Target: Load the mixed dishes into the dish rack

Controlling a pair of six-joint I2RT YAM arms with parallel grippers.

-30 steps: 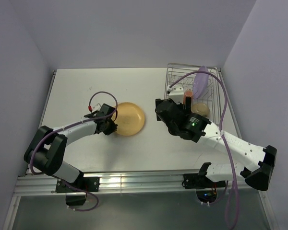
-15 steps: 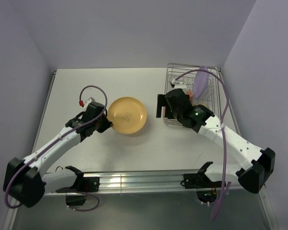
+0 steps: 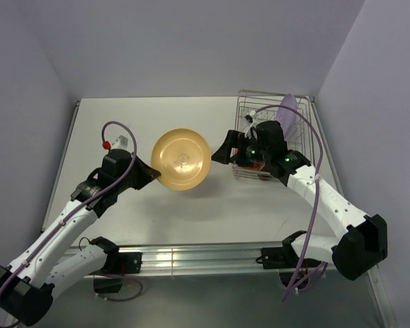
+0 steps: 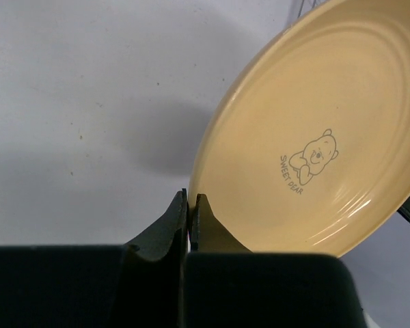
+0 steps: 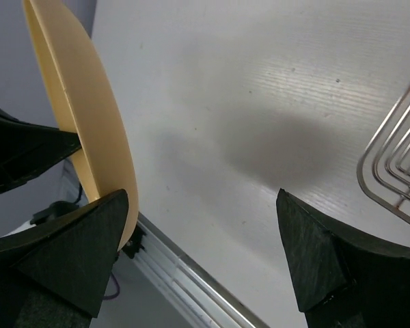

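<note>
Clamping the rim of the orange bowl (image 3: 181,158) at its 8 o'clock, the left gripper (image 3: 151,177) held it tilted off the table (image 3: 116,123); right gripper (image 5: 201,205), jaws spread wide, hovered at its 3 o'clock beside the dish rack (image 3: 243,104).

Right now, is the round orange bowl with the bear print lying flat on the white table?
No, the left gripper pinches the round orange bowl by its rim and holds it tilted above the white table.

Orange bowl (image 4: 328,102) — smooth, glossy; dish rack (image 3: 248,106) — thin shiny metal wire.
</note>
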